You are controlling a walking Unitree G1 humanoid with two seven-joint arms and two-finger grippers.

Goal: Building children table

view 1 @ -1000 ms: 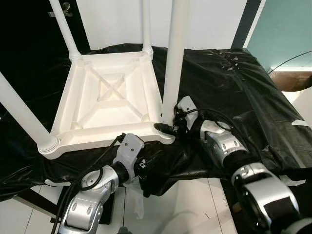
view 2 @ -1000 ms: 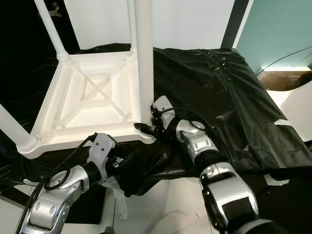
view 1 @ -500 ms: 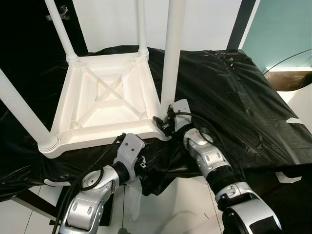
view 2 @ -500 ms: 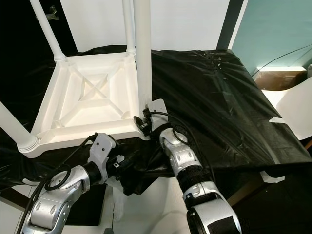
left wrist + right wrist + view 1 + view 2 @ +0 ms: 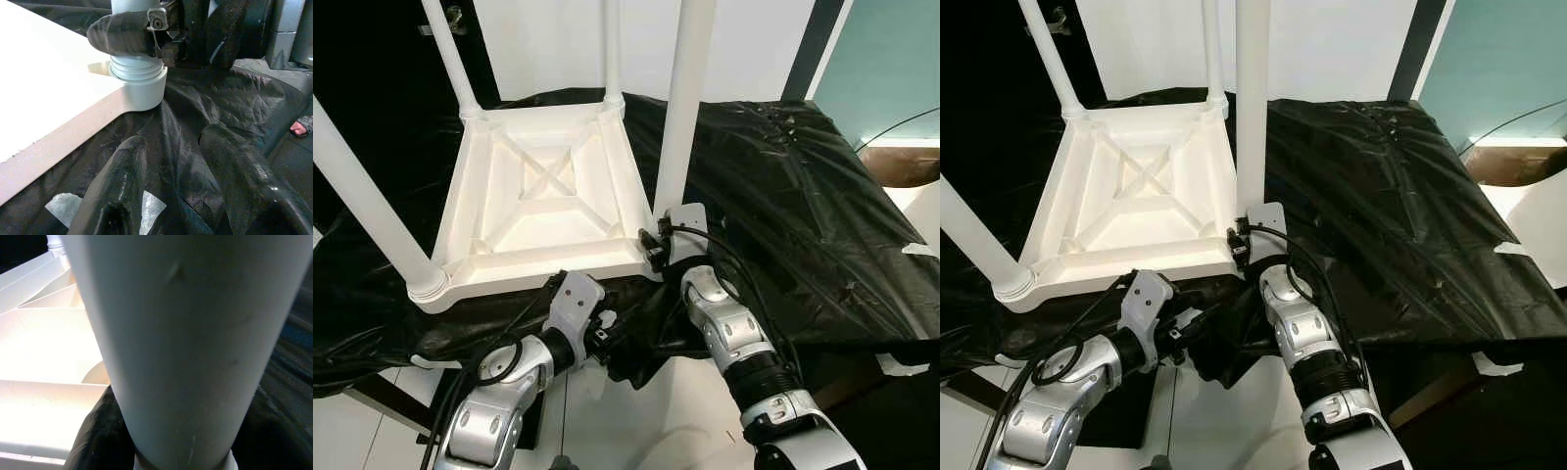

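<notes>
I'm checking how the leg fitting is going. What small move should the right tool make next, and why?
Probably keep twisting the near-right leg into its corner socket: the right tool grips the leg's base, and the left wrist view shows the leg's moulded rings above the socket, but not whether it's fully seated.

Black plastic sheet, wrinkled, covers the work surface across centre & right of frame, edge hanging at bottom. White wall along the top. Teal panel upper right, w/ dark vertical post beside it. White tiled floor at bottom centre.
</notes>
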